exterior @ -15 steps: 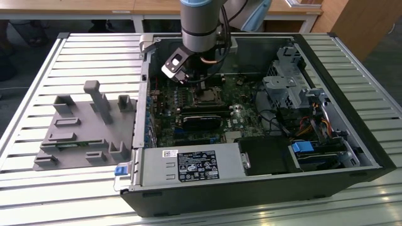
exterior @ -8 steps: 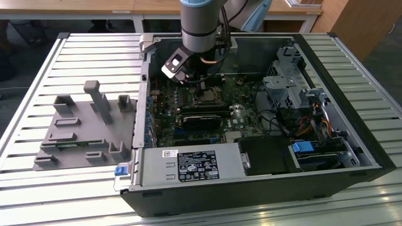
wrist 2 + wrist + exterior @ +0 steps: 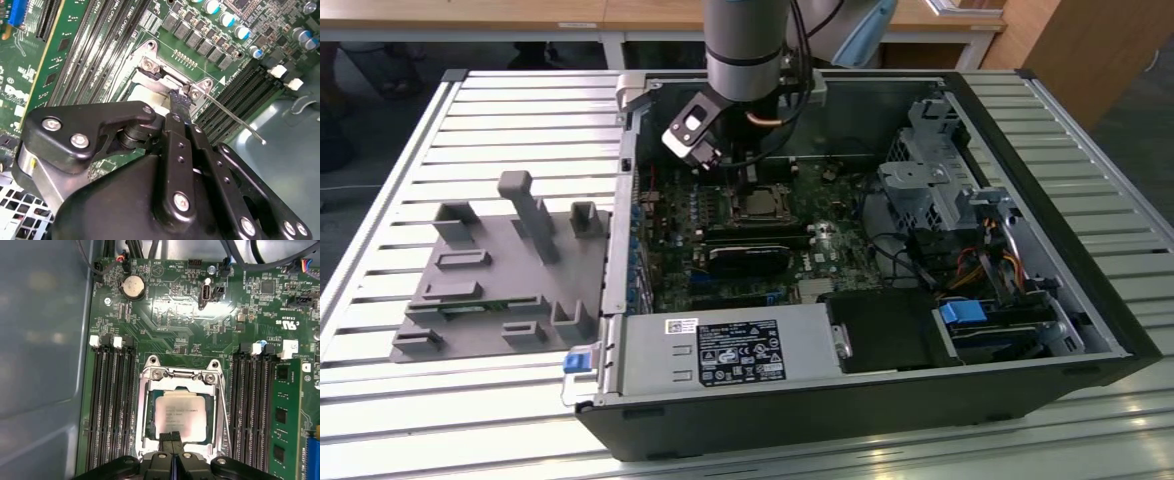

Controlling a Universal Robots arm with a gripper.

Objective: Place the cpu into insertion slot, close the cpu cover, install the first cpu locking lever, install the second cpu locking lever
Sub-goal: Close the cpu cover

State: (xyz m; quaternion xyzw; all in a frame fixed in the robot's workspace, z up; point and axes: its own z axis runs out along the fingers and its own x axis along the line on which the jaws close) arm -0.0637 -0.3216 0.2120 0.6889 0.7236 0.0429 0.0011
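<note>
Claw [image 3: 171,439]: fingers pressed together, nothing seen between the pads. In the first wrist view the tips rest at the near edge of the cpu cover [image 3: 146,407], on the side opposite its two-screw end. The cpu [image 3: 181,415] lies just ahead of the tips and below them. It is seated square in the insertion slot [image 3: 151,426], and its silvery top shows through the cover's window. The cover appears to lie flat around it, so placing and closing are judged done. The second wrist view shows one cpu locking lever [image 3: 235,120], a thin metal rod. It starts just beside the fingertips at the cover's corner, and its long axis runs out sideways from the claw over the memory slots [image 3: 250,95]. It appears raised off the board, and I judge it unlatched. A second lever cannot be made out with certainty.
</note>
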